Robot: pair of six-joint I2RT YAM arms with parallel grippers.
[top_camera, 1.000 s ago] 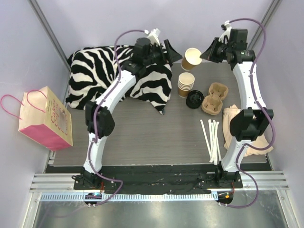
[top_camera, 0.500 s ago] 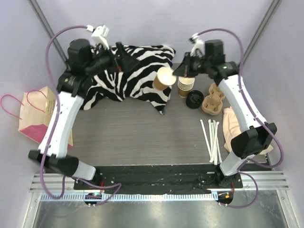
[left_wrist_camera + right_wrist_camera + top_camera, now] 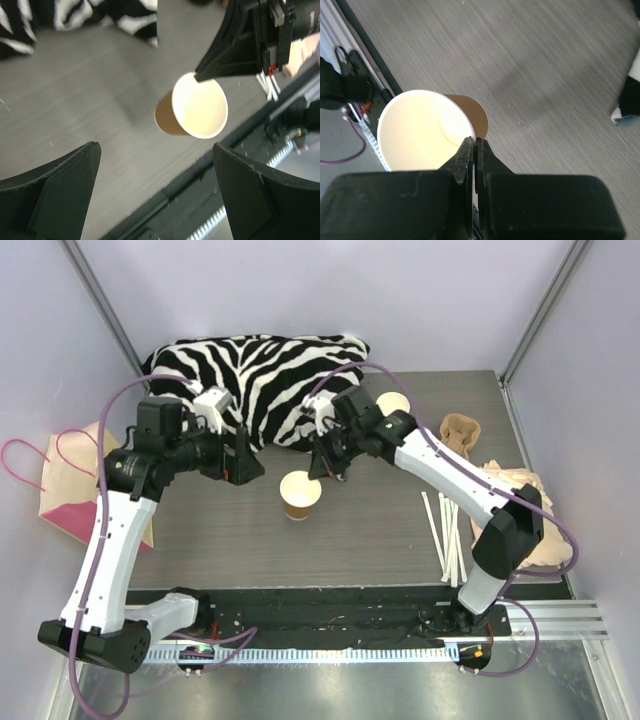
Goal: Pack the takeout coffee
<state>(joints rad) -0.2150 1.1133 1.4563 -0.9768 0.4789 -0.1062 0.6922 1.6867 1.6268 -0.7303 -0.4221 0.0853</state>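
A lidless brown paper cup [image 3: 301, 495] with a cream inside hangs low over the middle of the grey table. My right gripper [image 3: 318, 472] is shut on its far rim, one finger inside the cup [image 3: 415, 130] and one outside, the tips meeting at the right gripper [image 3: 474, 142]. My left gripper [image 3: 248, 462] stands wide open just left of the cup, holding nothing. In the left wrist view the cup [image 3: 199, 106] lies beyond the left gripper [image 3: 155, 165], not between its fingers. A takeout coffee with a lid is out of view.
A zebra-striped cloth [image 3: 260, 370] covers the back left. A pink paper bag [image 3: 95, 490] stands at the left edge. At the right are white straws [image 3: 447, 530], a cardboard cup carrier [image 3: 462, 427], a beige cloth [image 3: 535, 510] and a stack of cups [image 3: 393, 402] behind my right arm.
My right arm has carried the cup from the back right down to the table's middle. My left arm swung left, then came in beside the cup, its gripper opening wider.
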